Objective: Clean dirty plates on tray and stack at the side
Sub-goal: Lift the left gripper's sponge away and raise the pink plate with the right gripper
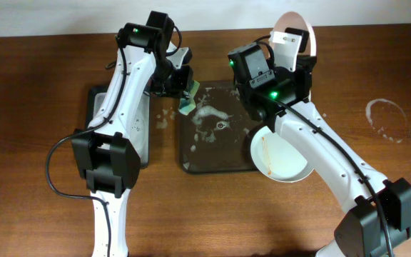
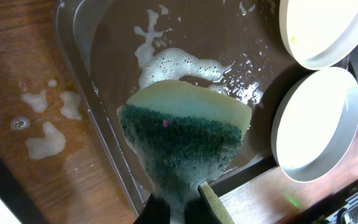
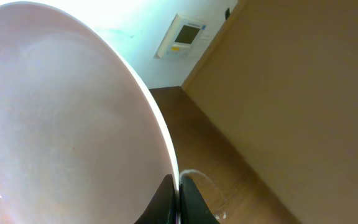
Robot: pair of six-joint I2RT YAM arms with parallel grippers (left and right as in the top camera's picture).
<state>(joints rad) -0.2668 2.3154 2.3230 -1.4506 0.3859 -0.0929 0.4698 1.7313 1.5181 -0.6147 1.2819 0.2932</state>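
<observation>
Fingers tight: plate right (sponge left)

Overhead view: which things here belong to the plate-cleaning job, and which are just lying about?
Job: held plate in the right gripper; smeared plate; sponge in the left gripper; soapy tray; dark tray under the left arm.
Lying about: foam splashes beside the soapy tray; white ring mark on the table.

Rim of white plate pinched in right gripper; plate stands on edge, left of fingers. Wood table beyond.
</observation>
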